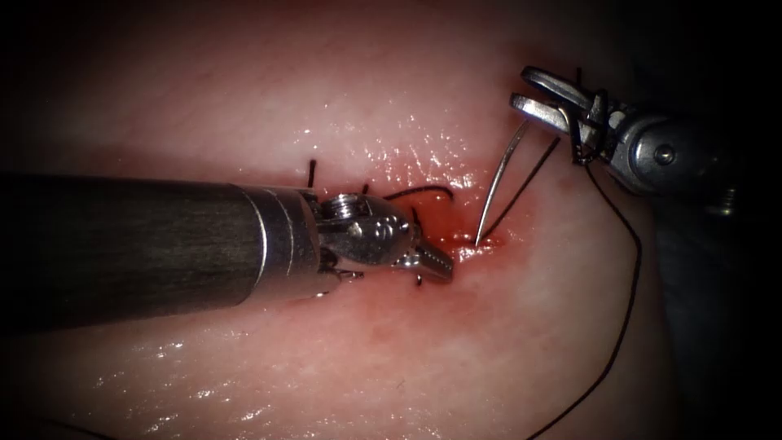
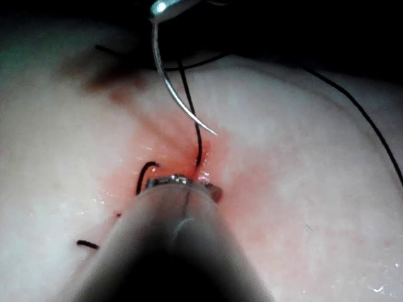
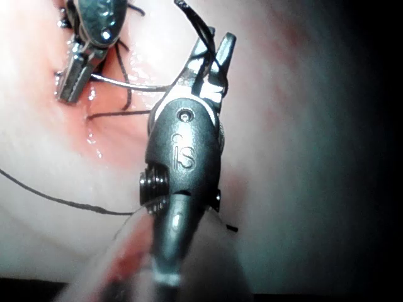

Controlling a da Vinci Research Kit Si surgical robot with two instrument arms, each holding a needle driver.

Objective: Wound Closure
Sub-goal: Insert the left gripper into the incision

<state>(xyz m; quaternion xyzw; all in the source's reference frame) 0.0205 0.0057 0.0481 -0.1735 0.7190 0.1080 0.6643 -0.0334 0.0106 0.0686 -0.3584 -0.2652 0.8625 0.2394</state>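
Jaws of the right tool (image 1: 533,91), at about 2 o'clock in the endoscope view, stand a little apart along their length, yet they grasp the needle (image 1: 497,183) near its blunt end, where the thread (image 1: 631,269) joins it. From there the needle curves down toward 7 o'clock, and its sharp tip meets the wet red fluid (image 1: 476,236) at the cut (image 1: 456,244), on the right side of it; in the left wrist view the tip (image 2: 211,131) appears to hang just above the tissue (image 1: 342,81), so I cannot tell if it has entered. The left tool (image 1: 432,262) comes in from 9 o'clock, and its jaws look closed and press on the tissue just left of the needle tip; whether they pinch tissue or hold nothing, I cannot tell. The thread runs from the right tool down toward 5 o'clock in a long dark arc. Short dark stitch ends (image 1: 311,169) stand out of the tissue above and beside the left tool.
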